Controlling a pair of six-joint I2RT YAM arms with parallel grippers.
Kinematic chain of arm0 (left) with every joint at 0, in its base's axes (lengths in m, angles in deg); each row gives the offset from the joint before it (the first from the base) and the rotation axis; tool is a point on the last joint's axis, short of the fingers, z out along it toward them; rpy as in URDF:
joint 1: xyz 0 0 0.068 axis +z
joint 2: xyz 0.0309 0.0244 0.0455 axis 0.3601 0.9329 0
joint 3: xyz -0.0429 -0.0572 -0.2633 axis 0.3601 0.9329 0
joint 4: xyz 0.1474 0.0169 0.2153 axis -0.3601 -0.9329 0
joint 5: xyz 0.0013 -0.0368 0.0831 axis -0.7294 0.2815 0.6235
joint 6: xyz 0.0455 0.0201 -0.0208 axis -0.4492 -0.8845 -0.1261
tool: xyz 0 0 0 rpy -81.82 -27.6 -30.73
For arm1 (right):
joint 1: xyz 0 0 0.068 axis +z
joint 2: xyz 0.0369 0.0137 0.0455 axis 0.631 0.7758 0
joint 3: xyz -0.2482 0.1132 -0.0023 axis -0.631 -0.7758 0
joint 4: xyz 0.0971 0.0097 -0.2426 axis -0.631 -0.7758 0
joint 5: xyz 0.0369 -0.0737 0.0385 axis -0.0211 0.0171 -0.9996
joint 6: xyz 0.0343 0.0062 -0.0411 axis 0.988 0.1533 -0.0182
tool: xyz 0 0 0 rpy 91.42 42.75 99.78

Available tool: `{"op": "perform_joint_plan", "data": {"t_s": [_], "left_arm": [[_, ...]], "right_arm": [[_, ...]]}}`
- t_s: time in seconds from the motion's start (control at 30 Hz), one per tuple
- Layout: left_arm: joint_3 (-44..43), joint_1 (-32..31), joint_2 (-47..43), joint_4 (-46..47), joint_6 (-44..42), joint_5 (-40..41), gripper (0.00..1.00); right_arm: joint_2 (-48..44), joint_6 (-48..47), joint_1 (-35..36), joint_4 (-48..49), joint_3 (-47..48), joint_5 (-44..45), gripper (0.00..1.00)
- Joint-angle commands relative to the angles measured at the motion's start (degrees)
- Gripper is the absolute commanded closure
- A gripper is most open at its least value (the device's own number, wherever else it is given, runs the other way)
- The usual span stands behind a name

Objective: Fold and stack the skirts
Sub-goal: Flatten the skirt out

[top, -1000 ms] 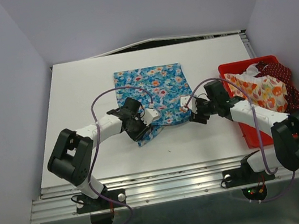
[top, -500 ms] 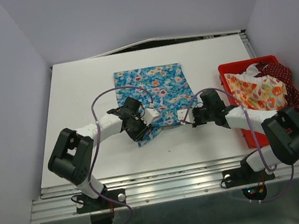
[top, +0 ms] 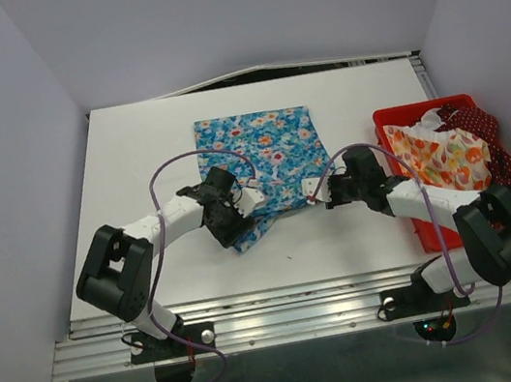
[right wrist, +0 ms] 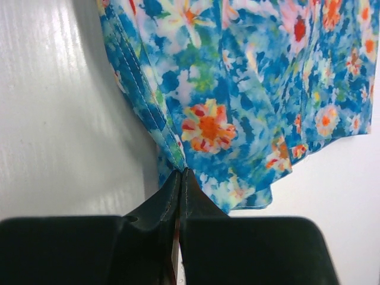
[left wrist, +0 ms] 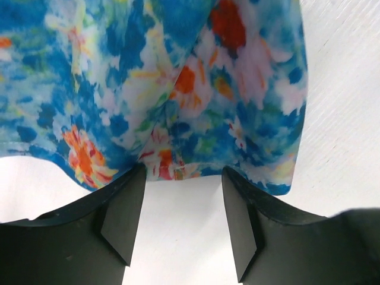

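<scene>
DESK: Changed since a second ago?

PHOTOGRAPHER: Turned a little and pinched shut: right gripper, still at the near right corner of the blue skirt. Spread wider over the same second: left gripper, at the near left corner.

DESK: Held, or only touched?

PHOTOGRAPHER: Held on the right. Seen from the right wrist: jaws pressed together, with the stitched side edge of the cloth running straight into their tips. No grip on the left: black fingers well apart, bare white table between them, the rumpled near hem lying just at their tips.

DESK: Whereabouts of the skirts?

PHOTOGRAPHER: Blue one spread out mid-table, far edge straight, near left corner turned over into a small crumple by the left gripper, near right corner drawn towards the right gripper. Other two bundled in the red basket at the right edge of the table: cream-white skirt with orange flowers on the left side, dark red dotted skirt along the far and right sides, reaching the right rim
</scene>
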Motion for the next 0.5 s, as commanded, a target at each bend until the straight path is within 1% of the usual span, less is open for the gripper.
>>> {"op": "perform_joint_plan", "data": {"t_s": [0.0, 0.1, 0.3, 0.47], "left_arm": [[0.0, 1.7, -3.2, -2.8, -1.6, -0.1, 0.32], [-0.8, 2.9, -3.1, -3.4, -2.3, -1.7, 0.31], [-1.4, 3.2, -1.4, -2.3, -2.1, -4.4, 0.32], [-2.3, 3.2, -1.7, -1.8, -2.1, -6.5, 0.39]], "right_arm": [[-1.5, 0.6, 0.4, 0.0, 3.0, 0.9, 0.99], [-1.5, 0.8, 0.4, -0.5, 3.2, 0.4, 0.99], [-0.8, 1.4, 0.4, -0.5, 3.9, 0.3, 0.99], [-0.7, 1.5, 0.4, -1.2, 4.2, 0.2, 0.99]]}}
